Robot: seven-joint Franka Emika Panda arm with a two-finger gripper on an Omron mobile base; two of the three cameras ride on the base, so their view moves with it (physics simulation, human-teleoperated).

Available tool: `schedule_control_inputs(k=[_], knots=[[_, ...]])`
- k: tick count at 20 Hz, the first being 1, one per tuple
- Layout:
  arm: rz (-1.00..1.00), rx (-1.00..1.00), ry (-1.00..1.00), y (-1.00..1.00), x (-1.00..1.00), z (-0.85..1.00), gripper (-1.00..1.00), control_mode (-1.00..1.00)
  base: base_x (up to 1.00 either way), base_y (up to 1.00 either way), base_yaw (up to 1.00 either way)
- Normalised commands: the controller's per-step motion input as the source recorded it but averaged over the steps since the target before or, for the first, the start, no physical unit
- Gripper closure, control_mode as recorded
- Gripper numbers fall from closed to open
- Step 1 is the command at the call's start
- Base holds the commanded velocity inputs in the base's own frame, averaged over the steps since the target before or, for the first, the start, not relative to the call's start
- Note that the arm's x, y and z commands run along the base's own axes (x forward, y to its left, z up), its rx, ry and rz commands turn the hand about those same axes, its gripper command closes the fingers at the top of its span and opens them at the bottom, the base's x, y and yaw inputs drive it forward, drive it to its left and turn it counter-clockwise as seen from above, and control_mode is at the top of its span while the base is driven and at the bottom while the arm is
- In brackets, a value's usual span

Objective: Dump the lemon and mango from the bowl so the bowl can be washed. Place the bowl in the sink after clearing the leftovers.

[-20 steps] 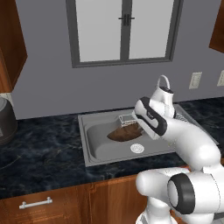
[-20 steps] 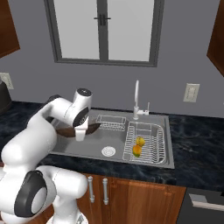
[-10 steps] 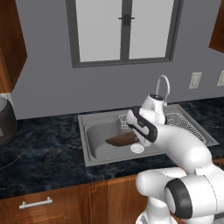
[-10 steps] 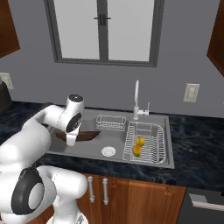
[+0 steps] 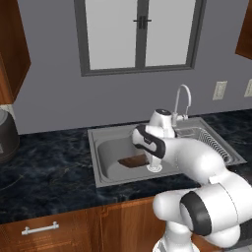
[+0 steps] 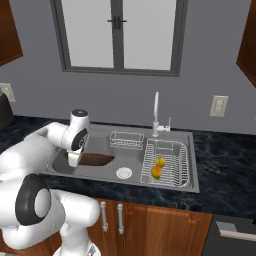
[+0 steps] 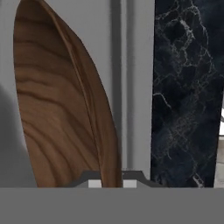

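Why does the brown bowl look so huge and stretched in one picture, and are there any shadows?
In the hand view the bowl sits right against the camera and is seen almost edge-on, so it looks tall and long, with a soft grey shadow beside it. In the left base view it looks small and dark down in the sink. In the right base view all edges are sharp, with no glare on the faucet.

The glossy white arm (image 5: 197,162) is built of fat, rounded shell segments. Dark charcoal rings band its joints, with a broad black disc set in the big lower joint (image 5: 197,214). A domed white cap with a small dark top (image 6: 80,114) crowns the wrist.
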Motion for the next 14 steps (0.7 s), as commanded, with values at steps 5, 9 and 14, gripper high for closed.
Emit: schedule_control_inputs(k=[5,9,14], knots=[[-0.13,0.0,0.03,0.08,0.19,-0.15,1.0,-1.0,0.0,0.0,0.0],[-0.16,-0.02,0.0,0.01,0.18,-0.23,1.0,-1.0,0.0,0.0,0.0],[-0.2,-0.1,0.0,0.0,0.19,-0.29,1.0,-1.0,0.0,0.0,0.0]])
